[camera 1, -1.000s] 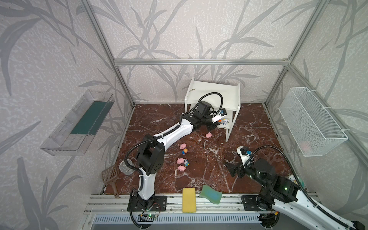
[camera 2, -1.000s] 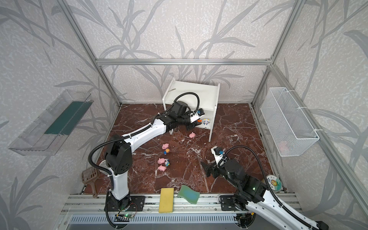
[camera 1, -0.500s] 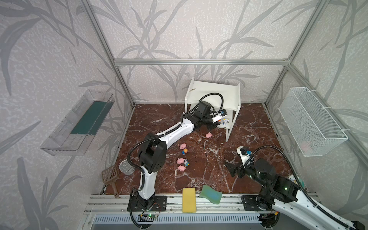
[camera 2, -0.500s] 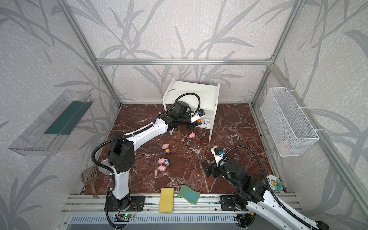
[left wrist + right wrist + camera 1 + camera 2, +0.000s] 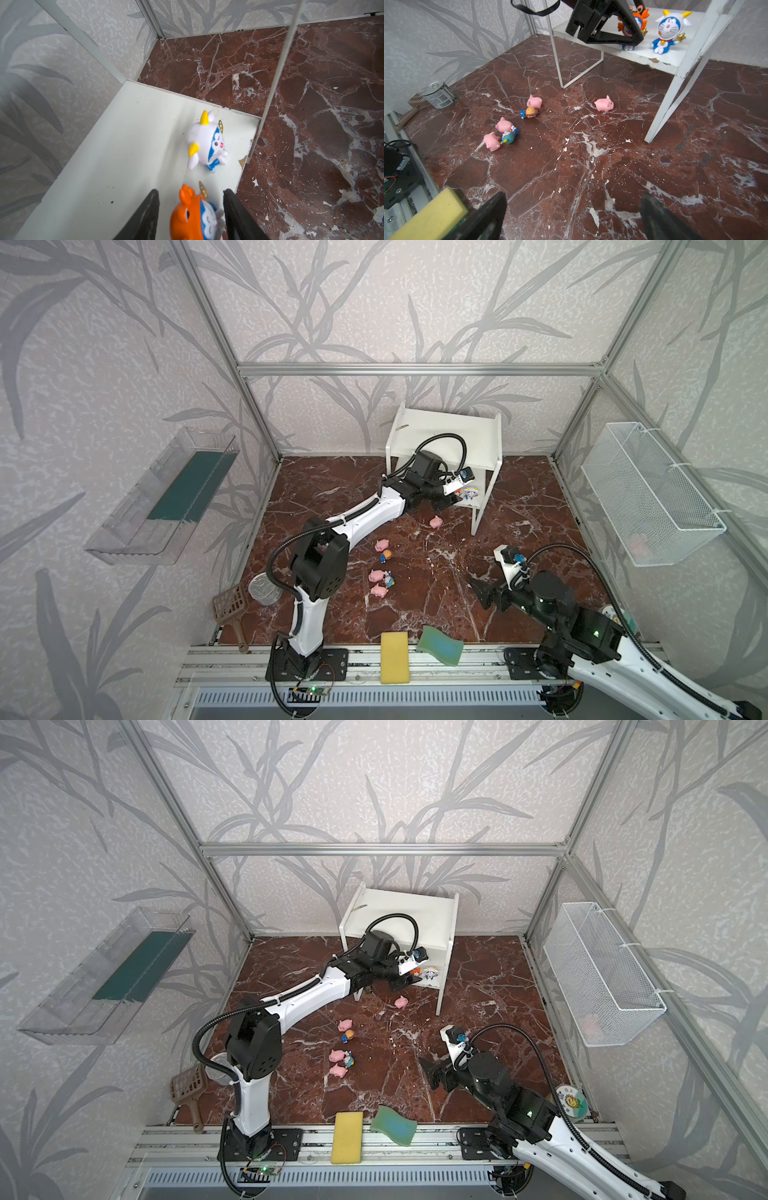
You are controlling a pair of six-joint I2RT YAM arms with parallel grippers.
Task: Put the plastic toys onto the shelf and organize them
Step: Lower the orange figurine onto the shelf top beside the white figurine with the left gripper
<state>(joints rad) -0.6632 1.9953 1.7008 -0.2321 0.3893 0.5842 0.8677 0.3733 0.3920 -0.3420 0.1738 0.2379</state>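
Orange figurine stood on the lower board of the shelf, between the parted fingers of the left gripper, a gap showing on one side. A white-hooded figurine stood just past its fingertips. The right gripper, spread wide and empty, hung above the marble floor, pink pigs lying well ahead of it.
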